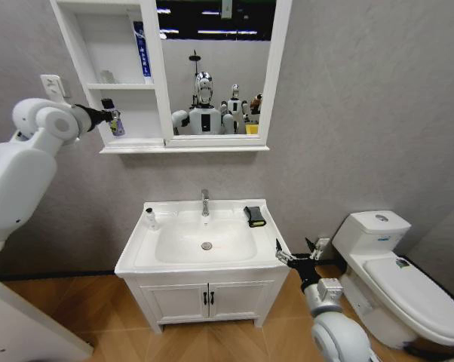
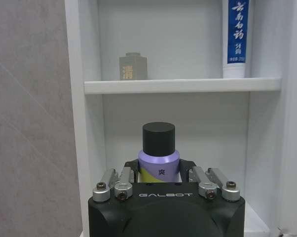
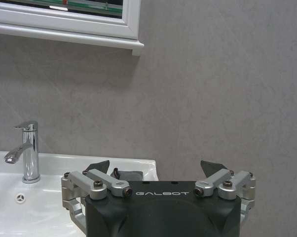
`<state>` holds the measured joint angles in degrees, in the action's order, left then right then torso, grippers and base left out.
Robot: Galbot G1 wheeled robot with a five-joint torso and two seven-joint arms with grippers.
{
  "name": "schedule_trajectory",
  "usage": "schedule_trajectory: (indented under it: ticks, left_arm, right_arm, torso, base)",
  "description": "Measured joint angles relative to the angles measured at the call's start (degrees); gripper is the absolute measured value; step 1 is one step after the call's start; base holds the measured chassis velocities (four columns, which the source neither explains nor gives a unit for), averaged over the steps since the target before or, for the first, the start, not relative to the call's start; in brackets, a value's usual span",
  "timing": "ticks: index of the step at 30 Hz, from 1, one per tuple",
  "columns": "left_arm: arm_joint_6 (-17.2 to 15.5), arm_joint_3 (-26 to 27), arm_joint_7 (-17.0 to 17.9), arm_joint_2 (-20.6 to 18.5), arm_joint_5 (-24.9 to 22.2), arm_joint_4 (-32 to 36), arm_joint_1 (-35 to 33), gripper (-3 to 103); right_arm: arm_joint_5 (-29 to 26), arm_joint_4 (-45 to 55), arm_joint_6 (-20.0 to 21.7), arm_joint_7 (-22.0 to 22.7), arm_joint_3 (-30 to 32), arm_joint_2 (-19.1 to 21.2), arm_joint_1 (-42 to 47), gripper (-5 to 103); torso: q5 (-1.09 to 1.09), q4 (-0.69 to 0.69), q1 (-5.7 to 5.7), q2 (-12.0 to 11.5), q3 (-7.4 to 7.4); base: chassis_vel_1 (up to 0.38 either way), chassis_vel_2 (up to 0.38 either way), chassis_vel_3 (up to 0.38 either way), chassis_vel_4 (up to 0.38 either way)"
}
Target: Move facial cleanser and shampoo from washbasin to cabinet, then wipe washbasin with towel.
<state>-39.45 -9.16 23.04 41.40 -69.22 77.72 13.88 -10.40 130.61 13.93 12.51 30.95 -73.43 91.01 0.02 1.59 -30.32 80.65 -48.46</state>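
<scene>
A purple bottle (image 2: 159, 165) with a black cap stands upright between the fingers of my left gripper (image 2: 158, 174), just in front of the cabinet's (image 1: 153, 83) lower open shelf compartment. In the head view the left gripper (image 1: 108, 118) reaches toward that shelf with the purple bottle (image 1: 117, 122); its label does not tell me whether it is shampoo or cleanser. A small white bottle (image 1: 150, 219) stands on the washbasin's (image 1: 140, 256) back left rim. The black towel (image 1: 254, 216) lies on the back right rim. My right gripper (image 1: 293, 254) hangs open beside the basin's right front corner, with the towel (image 3: 129, 175) beyond its tips.
The upper shelf (image 2: 183, 85) carries a small grey jar (image 2: 133, 66) and a blue-and-white tube (image 2: 236, 37). A chrome faucet (image 1: 205, 202) rises behind the bowl. A white toilet (image 1: 397, 275) stands to the right of the vanity. Grey wall lies behind everything.
</scene>
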Motion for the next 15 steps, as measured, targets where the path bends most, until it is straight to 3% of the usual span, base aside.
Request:
schedule_trajectory:
  ticks: [8, 10, 15]
  left_arm:
    - [1.3, -2.6, -4.1, 6.4, 6.6, -10.2, 3.2, 43]
    - [1.4, -2.7, -4.9, 9.8, 9.7, -14.6, 4.2, 43]
    - [1.0, -2.7, -6.9, 11.9, 13.6, -19.0, 5.7, 43]
  right_arm:
    - [0.0, 0.0, 0.0, 0.1, 0.8, -0.6, 0.0, 100]
    - [0.1, 0.0, 0.0, 0.1, 1.1, -1.0, 0.0, 100]
    - [0.3, 0.0, 0.0, 0.2, 1.1, -1.3, 0.2, 100]
  torso:
    - [0.0, -0.01, 0.0, 0.0, 0.0]
    - [0.0, 0.03, -0.01, 0.0, 0.0]
    - [0.0, 0.01, 0.0, 0.0, 0.0]
  base:
    - [0.0, 0.0, 0.0, 0.0]
    - [0.0, 0.0, 0.0, 0.0]
    - [0.0, 0.0, 0.0, 0.0]
